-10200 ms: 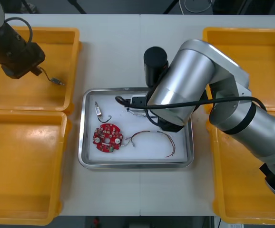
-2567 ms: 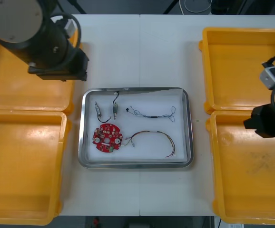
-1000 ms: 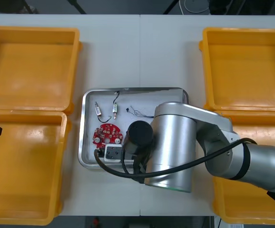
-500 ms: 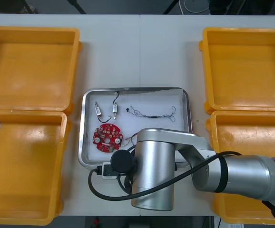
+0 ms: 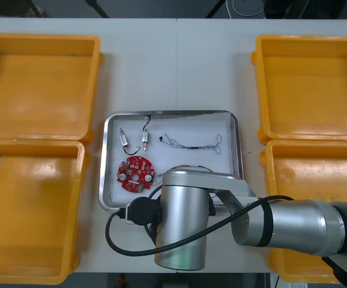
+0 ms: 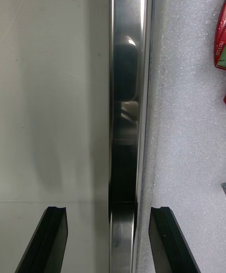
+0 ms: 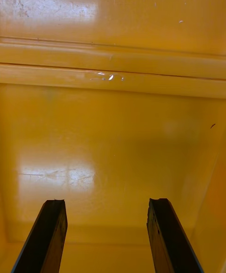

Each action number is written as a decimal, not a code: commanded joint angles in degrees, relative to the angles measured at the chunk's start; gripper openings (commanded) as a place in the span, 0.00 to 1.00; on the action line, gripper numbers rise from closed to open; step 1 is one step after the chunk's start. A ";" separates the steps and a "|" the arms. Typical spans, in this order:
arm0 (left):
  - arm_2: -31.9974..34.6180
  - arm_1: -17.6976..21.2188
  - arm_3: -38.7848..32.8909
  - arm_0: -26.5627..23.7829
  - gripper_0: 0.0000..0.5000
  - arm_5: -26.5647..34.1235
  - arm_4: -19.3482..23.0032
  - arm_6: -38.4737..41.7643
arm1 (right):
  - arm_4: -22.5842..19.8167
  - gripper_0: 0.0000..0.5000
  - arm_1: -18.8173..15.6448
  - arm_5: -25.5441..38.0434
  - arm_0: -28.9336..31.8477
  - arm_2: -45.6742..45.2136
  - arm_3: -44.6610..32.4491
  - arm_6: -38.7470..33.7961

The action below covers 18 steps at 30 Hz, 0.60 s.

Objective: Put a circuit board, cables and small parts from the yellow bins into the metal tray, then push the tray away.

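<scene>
Right gripper [image 6: 108,212]: spread wide and holding nothing, astride the near rim of the metal tray [image 6: 125,89]. One finger over the light table [image 6: 52,89], the other over the tray's white inside, close to the edge of the round red circuit board [image 6: 221,33]. From the front: silver right arm [image 5: 182,222] swung in from the right and lying across the tray's near edge, the board whole at the tray's near left, with a thin cable [image 5: 191,144] and small metal parts [image 5: 123,139] farther back. Left gripper [image 7: 106,202]: likewise open and empty, parked over a yellow bin [image 7: 113,127] at the table's left side.
</scene>
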 commanded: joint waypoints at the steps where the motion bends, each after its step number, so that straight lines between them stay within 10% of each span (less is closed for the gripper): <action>1: 1.72 2.54 -1.78 1.10 1.00 -0.62 0.46 -4.57 | 0.51 0.94 1.62 -0.46 0.40 1.08 -0.52 0.93; 3: 1.72 2.54 -1.78 1.10 1.00 -0.62 0.46 -4.57 | 0.51 0.46 1.62 -0.46 0.32 1.26 -0.52 0.93; 6: 1.72 2.54 -1.78 1.10 1.00 -0.62 0.46 -4.57 | 0.68 0.06 1.62 -0.55 0.40 1.26 -0.52 0.93; 18: 1.72 2.54 -1.78 1.10 1.00 -0.62 0.46 -4.57 | 5.08 0.00 0.12 -2.13 -0.21 1.26 -0.52 1.10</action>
